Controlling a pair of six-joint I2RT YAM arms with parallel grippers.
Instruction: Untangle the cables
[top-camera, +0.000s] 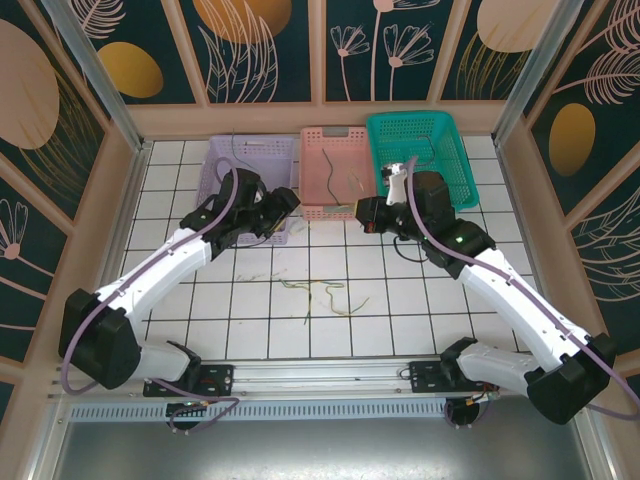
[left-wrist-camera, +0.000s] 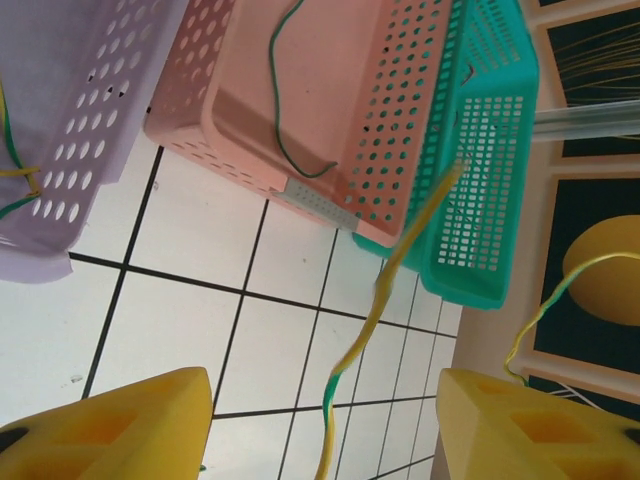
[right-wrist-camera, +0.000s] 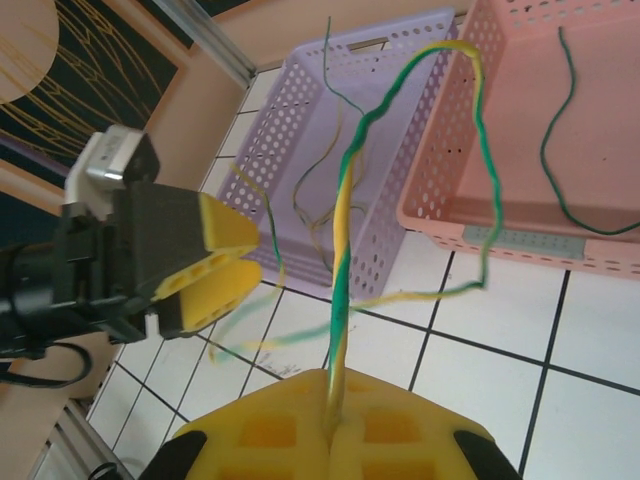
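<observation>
White tiled table (top-camera: 250, 320) — cables (top-camera: 320, 293) strewn mid-surface | dark floral walls (top-camera: 270, 50) around

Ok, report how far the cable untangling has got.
Done: a green cable lies in the pink basket. In hand: the right tool is shut on a twisted yellow-green cable. Remaining: a loose tangle on the table tiles.

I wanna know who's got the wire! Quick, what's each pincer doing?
Left pincer: open, holding nothing.
Right pincer: closed on the yellow-green cable.
</observation>
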